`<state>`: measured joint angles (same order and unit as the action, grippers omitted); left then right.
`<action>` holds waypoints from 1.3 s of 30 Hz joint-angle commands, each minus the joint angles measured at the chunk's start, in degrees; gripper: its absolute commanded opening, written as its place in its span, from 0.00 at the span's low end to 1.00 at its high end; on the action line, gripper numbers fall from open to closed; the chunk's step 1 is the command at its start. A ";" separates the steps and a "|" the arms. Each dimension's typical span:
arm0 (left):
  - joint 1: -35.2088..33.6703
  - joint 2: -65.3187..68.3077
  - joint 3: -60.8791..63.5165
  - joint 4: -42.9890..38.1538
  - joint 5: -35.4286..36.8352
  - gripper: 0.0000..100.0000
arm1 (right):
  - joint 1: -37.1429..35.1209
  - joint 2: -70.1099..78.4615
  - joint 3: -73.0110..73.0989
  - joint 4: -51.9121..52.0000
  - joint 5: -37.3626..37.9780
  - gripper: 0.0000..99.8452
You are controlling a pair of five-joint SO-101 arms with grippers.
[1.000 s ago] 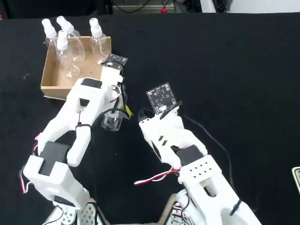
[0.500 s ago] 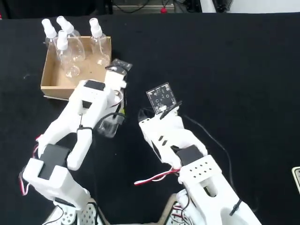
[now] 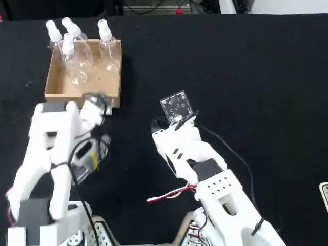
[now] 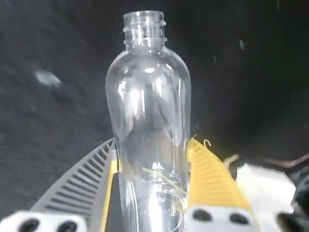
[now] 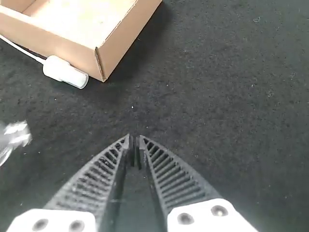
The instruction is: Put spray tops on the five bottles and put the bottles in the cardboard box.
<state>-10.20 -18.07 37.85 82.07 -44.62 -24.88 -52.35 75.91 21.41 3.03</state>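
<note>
cardboard box [image 3: 100, 82] holds four capped bottles [image 3: 77, 56]; left claw [image 4: 153, 146] pinches uncapped bottle [image 4: 147, 96]; right claw [image 5: 134, 143] pressed together; spray top [image 5: 65, 71] beside box.

The bottle [image 4: 149, 121] is showing clear, the left gripper [image 4: 153, 145] is wearing yellow and ribbed grey fingers [image 4: 208, 174], the cardboard box [image 3: 100, 82] is looking tan, its spray tops [image 3: 104, 29] white, the table [image 3: 230, 66] black.

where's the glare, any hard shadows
Left wrist view: bright glints on the bottle in the left tool. High view: small glints on the capped bottles. Right wrist view: even light, soft shadow beside the box.
</note>
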 commanded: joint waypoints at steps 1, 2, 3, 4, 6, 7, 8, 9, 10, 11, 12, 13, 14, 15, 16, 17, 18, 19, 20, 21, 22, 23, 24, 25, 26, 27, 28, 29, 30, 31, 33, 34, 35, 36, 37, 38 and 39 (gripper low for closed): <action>-3.21 -8.00 5.32 -2.20 -4.22 0.17 | -0.35 -1.10 -0.48 -1.41 0.44 0.01; -3.38 -8.88 5.93 -2.29 -4.48 0.22 | -0.35 -1.10 -0.48 -1.41 0.44 0.01; -3.38 -9.41 6.46 -2.37 -4.57 0.27 | -0.35 -1.10 -0.48 -1.41 0.44 0.01; -3.38 -9.93 6.90 -2.55 -4.48 0.32 | -0.35 -1.10 -0.48 -1.41 0.44 0.01; -3.12 -10.11 6.55 -2.99 -4.40 0.36 | -0.35 -1.01 -0.48 -1.41 0.44 0.01; -3.12 -9.93 6.11 -3.69 -4.31 0.36 | -0.35 -1.01 -0.48 -1.41 0.44 0.01; -3.30 -10.02 5.67 -4.31 -3.60 0.36 | -0.35 -1.01 -0.48 -1.41 0.44 0.01; -3.38 -10.02 5.05 -4.75 -2.90 0.36 | -0.44 -1.01 -0.48 -1.41 0.44 0.01; -3.38 -9.93 4.35 -4.75 -2.20 0.36 | -0.44 -1.01 -0.48 -1.41 0.44 0.01; -3.03 -9.58 3.91 -4.57 -1.41 0.36 | -0.44 -1.01 -0.48 -1.41 0.44 0.01; -2.86 -9.58 3.91 -4.84 -0.53 0.36 | -0.44 -1.01 -0.48 -1.41 0.44 0.01; -2.24 -9.49 3.91 -4.92 0.53 0.36 | -0.44 -1.01 -0.48 -1.41 0.44 0.01; -1.71 -9.49 3.91 -4.92 1.49 0.36 | -0.44 -1.01 -0.48 -1.41 0.44 0.01; -1.19 -9.49 4.09 -4.84 2.29 0.36 | -0.44 -1.10 -0.48 -1.41 0.44 0.01; -0.66 -9.49 4.62 -4.75 2.55 0.36 | -0.44 -1.10 -0.48 -1.41 0.44 0.01; 0.13 -9.49 5.14 -4.66 2.73 0.36 | -0.44 -1.10 -0.48 -1.41 0.44 0.01; 1.10 -9.49 5.49 -4.66 2.90 0.36 | -0.44 -1.10 -0.48 -1.41 0.44 0.01; 1.98 -9.49 6.02 -4.84 2.99 0.36 | -0.44 -1.10 -0.48 -1.41 0.44 0.01; 2.86 -9.49 6.73 -5.19 2.99 0.36 | -0.53 -1.10 -0.48 -1.41 0.44 0.01; 3.56 -9.49 7.43 -6.51 2.99 0.36 | -0.53 -1.10 -0.48 -1.41 0.44 0.01; 3.74 -9.49 8.66 -8.88 2.99 0.36 | -0.53 -1.10 -0.48 -1.41 0.44 0.01; 3.38 -9.49 9.98 -11.78 2.99 0.36 | -0.53 -1.10 -0.48 -1.41 0.44 0.01; 2.77 -9.49 11.47 -14.42 2.99 0.36 | -0.53 -1.10 -0.48 -1.41 0.44 0.01; 2.15 -9.49 12.97 -16.62 2.99 0.36 | -0.53 -1.10 -0.48 -1.41 0.44 0.01; 1.80 -9.49 14.29 -18.29 3.08 0.36 | -0.53 -1.10 -0.48 -1.41 0.44 0.01; 1.63 -9.49 15.34 -19.34 3.08 0.36 | -0.53 -1.10 -0.48 -1.41 0.44 0.01; 1.54 -9.58 16.04 -20.04 3.08 0.36 | -0.53 -1.10 -0.48 -1.41 0.44 0.01; 1.54 -9.76 16.66 -20.40 3.08 0.36 | -0.53 -1.10 -0.48 -1.41 0.44 0.01; 1.54 -9.76 16.75 -20.40 3.08 0.36 | -0.53 -1.10 -0.48 -1.41 0.44 0.01; 1.71 -9.58 16.84 -20.40 3.08 0.36 | -0.53 -1.10 -0.48 -1.41 0.44 0.01; 1.89 -9.49 17.27 -21.54 3.08 0.36 | -0.53 -1.01 -0.48 -1.41 0.44 0.01; 1.89 -9.49 17.89 -23.03 3.08 0.36 | -0.53 -1.01 -0.48 -1.41 0.44 0.01; 1.71 -9.49 18.77 -24.97 3.08 0.36 | -0.53 -1.01 -0.48 -1.41 0.44 0.01; 1.71 -9.49 19.65 -27.25 3.08 0.36 | -0.53 -1.01 -0.48 -1.41 0.44 0.01; 1.71 -9.49 20.62 -29.19 3.08 0.36 | -0.53 -1.01 -0.48 -1.41 0.44 0.01; 1.89 -9.49 21.49 -30.77 3.08 0.36 | -0.53 -1.01 -0.48 -1.41 0.44 0.01; 1.98 -9.49 22.20 -31.82 3.25 0.36 | -0.53 -1.10 -0.48 -1.41 0.44 0.01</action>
<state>-7.82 -26.59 58.15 55.69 -41.80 -24.88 -52.35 75.91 21.32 3.03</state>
